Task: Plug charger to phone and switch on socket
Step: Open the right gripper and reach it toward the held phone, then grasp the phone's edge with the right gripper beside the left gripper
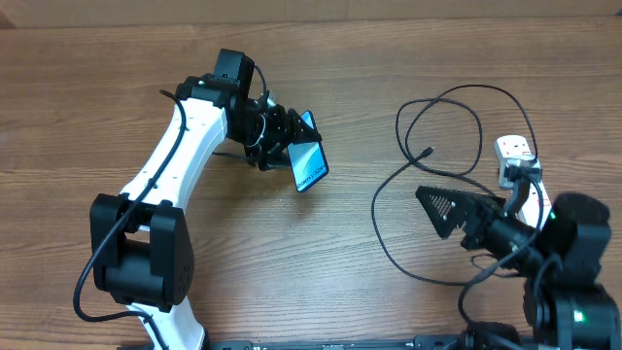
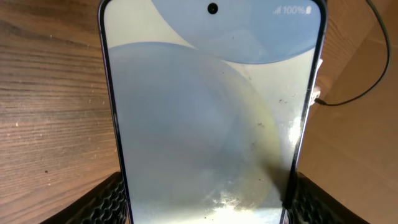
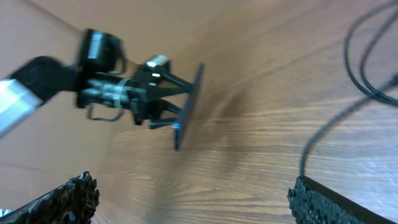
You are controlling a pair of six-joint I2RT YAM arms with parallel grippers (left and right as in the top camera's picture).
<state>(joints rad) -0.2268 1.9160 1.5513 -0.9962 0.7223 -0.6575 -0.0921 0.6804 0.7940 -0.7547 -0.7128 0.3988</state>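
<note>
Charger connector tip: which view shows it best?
Overhead: the charger lies in open loops, its connector tip plainly visible. Left wrist catches only a thin stretch beside the phone; right wrist shows blurred lengths, no tip.

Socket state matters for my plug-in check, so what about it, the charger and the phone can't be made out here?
Socket: overhead, the right arm covers its lower part; switches too small to read.
Charger tip: overhead, too small to tell its type; right wrist view blurred.
Phone port: left wrist view, bottom end cut off by the frame edge.
</note>
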